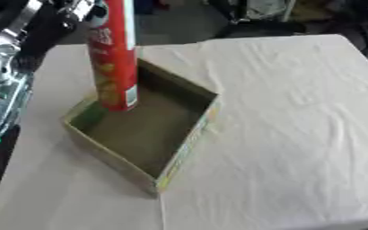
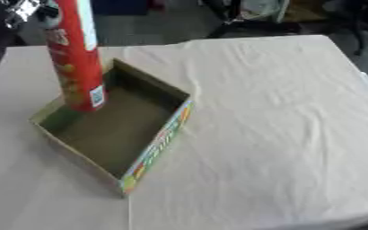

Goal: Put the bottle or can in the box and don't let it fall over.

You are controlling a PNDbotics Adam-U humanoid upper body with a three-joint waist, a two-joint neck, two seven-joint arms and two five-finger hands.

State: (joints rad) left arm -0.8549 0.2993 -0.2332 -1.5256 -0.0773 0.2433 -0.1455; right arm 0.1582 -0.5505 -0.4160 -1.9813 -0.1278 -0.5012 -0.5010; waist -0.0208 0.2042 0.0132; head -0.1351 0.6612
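Tall red cylindrical snack can (image 1: 113,58): one only, long axis near vertical, top leaning slightly toward the far left, base in the air above the one open shallow cardboard box (image 2: 152,152), at its far-left corner. Left hand (image 1: 81,9), black and silver, at the can's top; fingers cut off by the frame, grip impossible to tell. White cloth-covered table (image 1: 297,134) beneath.

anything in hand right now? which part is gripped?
Left hand seems to hold the red can near its top; the fingers' wrap can't be made out. Right hand isn't visible.
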